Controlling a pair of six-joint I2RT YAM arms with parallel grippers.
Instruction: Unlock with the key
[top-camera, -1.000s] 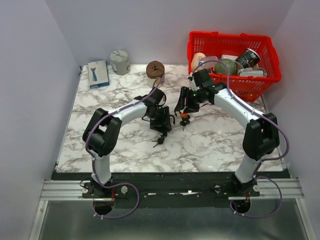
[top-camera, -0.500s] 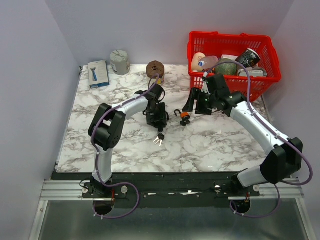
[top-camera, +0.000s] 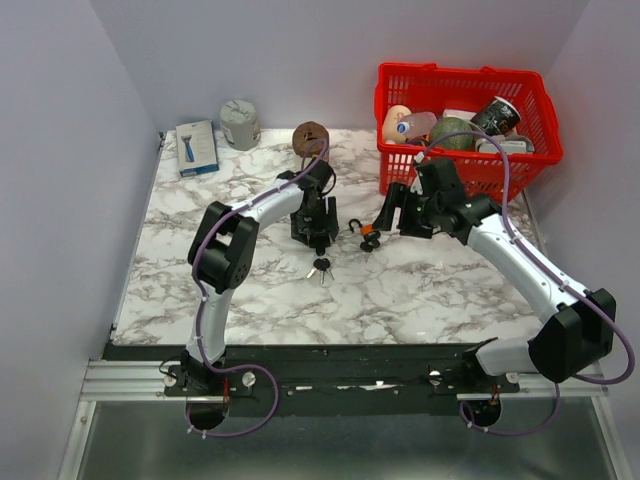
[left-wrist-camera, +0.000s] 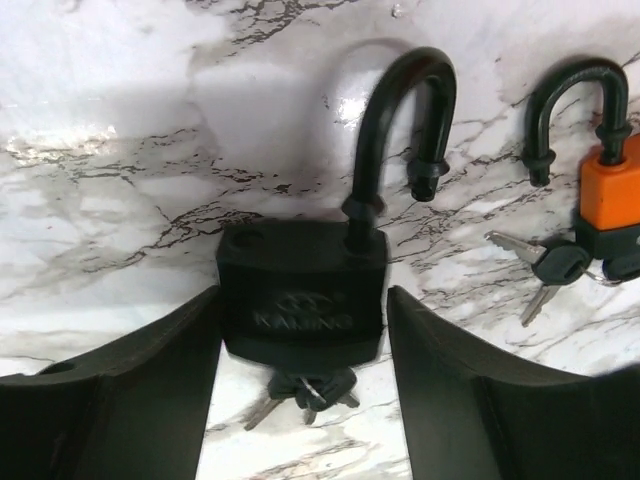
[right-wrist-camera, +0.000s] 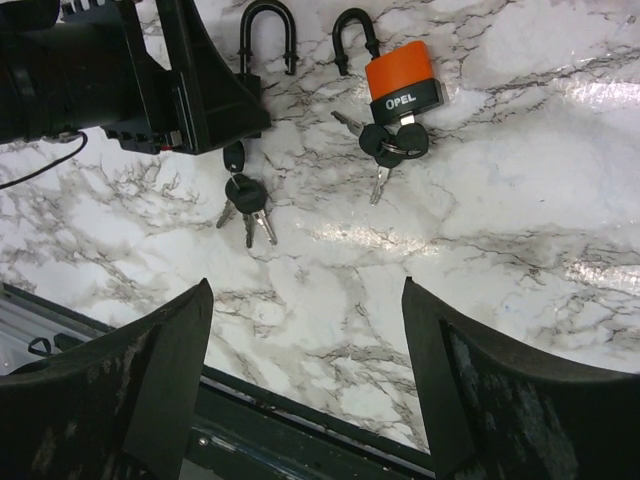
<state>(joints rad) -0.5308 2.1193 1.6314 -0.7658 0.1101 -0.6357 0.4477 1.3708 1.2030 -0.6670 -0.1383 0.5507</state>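
Observation:
A black padlock (left-wrist-camera: 300, 290) lies flat on the marble with its shackle swung open and a bunch of keys (left-wrist-camera: 300, 390) hanging from its keyhole. My left gripper (left-wrist-camera: 303, 295) stands open around its body, and a thin strip of table shows beside the right finger (left-wrist-camera: 440, 380). From above, the left gripper (top-camera: 315, 237) covers most of that lock, and the keys (top-camera: 321, 268) stick out below. To the right lies an orange padlock (right-wrist-camera: 402, 80) with its own keys (right-wrist-camera: 392, 140). My right gripper (right-wrist-camera: 307, 290) is wide open over bare marble, apart from both locks.
A red basket (top-camera: 540, 105) full of items stands at the back right, close behind the right arm. A blue-and-white box (top-camera: 196, 148), a grey can (top-camera: 240, 124) and a brown lump (top-camera: 311, 138) sit along the back edge. The table's front edge (right-wrist-camera: 300, 420) lies well away from the right fingers.
My right gripper has let go near the orange padlock, opened wide and drawn back to the right. My left arm shifted slightly toward the back with the black padlock, and its jaws eased apart.

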